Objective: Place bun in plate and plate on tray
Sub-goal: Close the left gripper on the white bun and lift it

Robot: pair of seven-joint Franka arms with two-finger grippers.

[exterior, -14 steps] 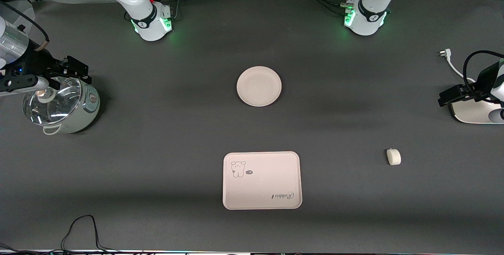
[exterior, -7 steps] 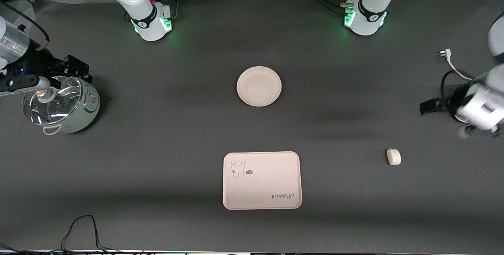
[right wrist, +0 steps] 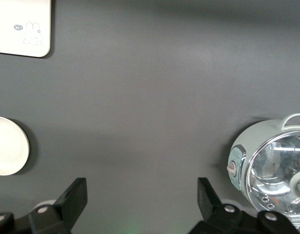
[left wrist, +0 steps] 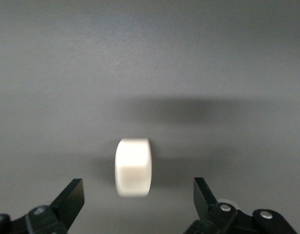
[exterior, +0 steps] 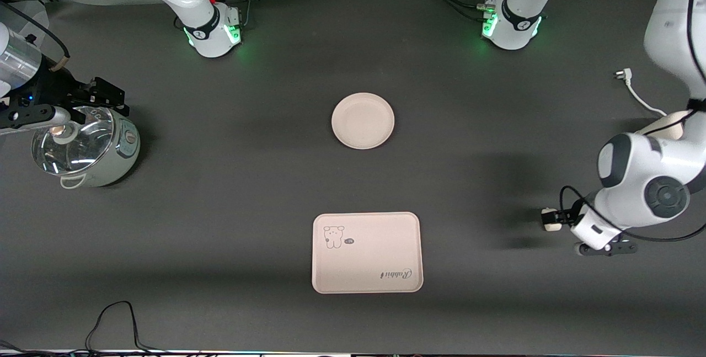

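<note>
The bun [exterior: 547, 220] lies on the dark table toward the left arm's end. My left gripper [exterior: 558, 218] is low beside it and open. In the left wrist view the bun [left wrist: 133, 166] sits just ahead of the gap between the open fingers [left wrist: 71, 195] of the left gripper [left wrist: 137, 194], untouched. The round plate [exterior: 363, 120] lies mid-table, empty. The tray [exterior: 367, 252] lies nearer the front camera than the plate, also empty. My right gripper [exterior: 113, 100] is open and empty, waiting beside a pot. The right wrist view shows the right gripper [right wrist: 140, 195], the plate [right wrist: 6, 145] and the tray [right wrist: 20, 27].
A pale green electric pot with a glass lid [exterior: 83, 144] stands at the right arm's end, also in the right wrist view [right wrist: 274, 170]. A white plug and cable [exterior: 626, 78] and a white object [exterior: 664, 124] lie at the left arm's end.
My left arm has swung from the table's end toward the front camera and come down beside the bun. The right arm, plate, tray and bun have not moved.
</note>
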